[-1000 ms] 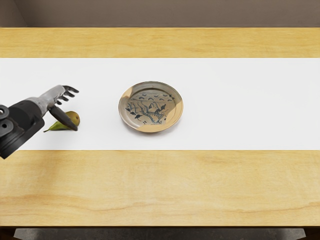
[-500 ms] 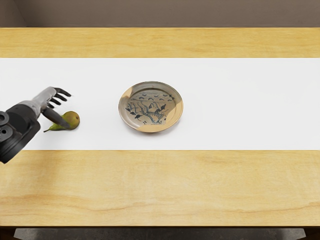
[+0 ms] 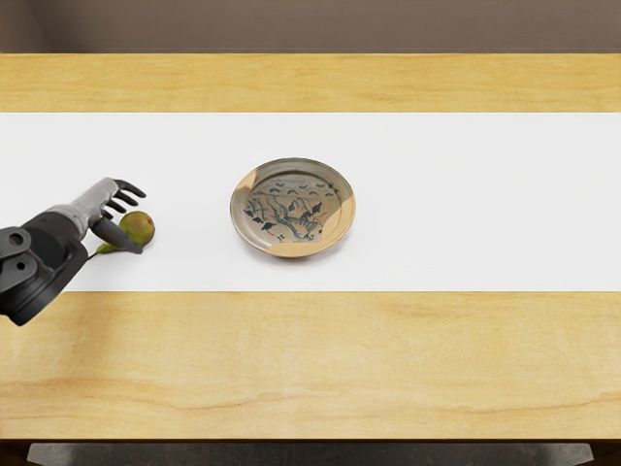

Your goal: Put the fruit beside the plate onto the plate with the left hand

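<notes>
The pear (image 3: 139, 227) lay on the white runner (image 3: 466, 194), well to the left of the plate (image 3: 346, 210) and not yet on it. Over the last second the left hand (image 3: 105, 209) had drawn back farther from the plate and settled lower against the fruit's far side. Its fingers (image 3: 127, 192) remained spread above the pear, with the thumb across its lower left edge, so nothing was gripped. The pear looked slightly turned. By my judgement the grasp was still being lined up, and closing and lifting remained.
</notes>
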You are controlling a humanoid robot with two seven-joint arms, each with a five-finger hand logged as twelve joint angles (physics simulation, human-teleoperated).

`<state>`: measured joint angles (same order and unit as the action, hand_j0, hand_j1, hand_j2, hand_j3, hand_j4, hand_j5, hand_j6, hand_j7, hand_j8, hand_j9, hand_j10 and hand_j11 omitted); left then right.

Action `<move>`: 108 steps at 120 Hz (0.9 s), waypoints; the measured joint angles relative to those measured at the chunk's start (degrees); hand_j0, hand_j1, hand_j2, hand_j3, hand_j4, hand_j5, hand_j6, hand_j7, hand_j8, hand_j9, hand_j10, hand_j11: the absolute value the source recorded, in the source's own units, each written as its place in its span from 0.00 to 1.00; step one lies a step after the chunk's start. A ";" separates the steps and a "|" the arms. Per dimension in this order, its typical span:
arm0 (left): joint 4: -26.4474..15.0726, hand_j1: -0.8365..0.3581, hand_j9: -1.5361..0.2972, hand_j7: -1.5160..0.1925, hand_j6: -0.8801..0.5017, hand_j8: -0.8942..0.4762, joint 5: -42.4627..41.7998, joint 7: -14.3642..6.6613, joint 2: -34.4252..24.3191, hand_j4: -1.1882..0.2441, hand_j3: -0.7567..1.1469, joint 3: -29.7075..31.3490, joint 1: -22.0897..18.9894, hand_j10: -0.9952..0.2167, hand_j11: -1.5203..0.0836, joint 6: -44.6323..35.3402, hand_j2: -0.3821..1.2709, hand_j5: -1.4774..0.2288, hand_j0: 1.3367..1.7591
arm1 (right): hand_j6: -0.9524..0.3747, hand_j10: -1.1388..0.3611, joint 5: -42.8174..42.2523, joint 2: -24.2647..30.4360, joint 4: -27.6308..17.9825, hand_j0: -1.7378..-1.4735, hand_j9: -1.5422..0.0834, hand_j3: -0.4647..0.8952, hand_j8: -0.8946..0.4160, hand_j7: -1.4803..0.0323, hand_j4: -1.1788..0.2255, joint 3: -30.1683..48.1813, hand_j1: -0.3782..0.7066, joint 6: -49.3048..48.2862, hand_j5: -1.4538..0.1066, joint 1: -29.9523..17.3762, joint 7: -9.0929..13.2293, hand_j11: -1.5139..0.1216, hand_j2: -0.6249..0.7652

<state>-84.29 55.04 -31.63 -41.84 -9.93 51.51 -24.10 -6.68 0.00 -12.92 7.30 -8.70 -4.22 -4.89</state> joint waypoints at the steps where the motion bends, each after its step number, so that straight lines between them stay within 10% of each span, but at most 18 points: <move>1: 0.00 0.60 0.58 0.61 0.37 0.38 0.00 0.00 0.04 0.57 0.40 0.00 -0.04 0.52 0.65 0.01 0.27 0.59 0.76 | 0.71 0.75 0.00 0.00 0.00 0.30 0.94 0.34 0.67 0.96 0.83 0.00 0.05 0.00 0.92 0.00 0.00 0.91 0.45; 108: -0.03 0.48 0.36 0.38 0.27 0.28 -0.26 -0.14 1.74 0.37 0.40 0.77 0.68 0.29 0.40 0.58 0.50 0.36 0.75 | 0.71 0.75 0.00 0.00 -0.01 0.30 0.94 0.34 0.67 0.96 0.83 -0.01 0.05 0.00 0.92 0.00 0.02 0.91 0.45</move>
<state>-84.33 54.78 -31.77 -40.09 -9.16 52.19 -23.52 -6.68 0.00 -12.93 7.30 -8.70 -4.22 -4.88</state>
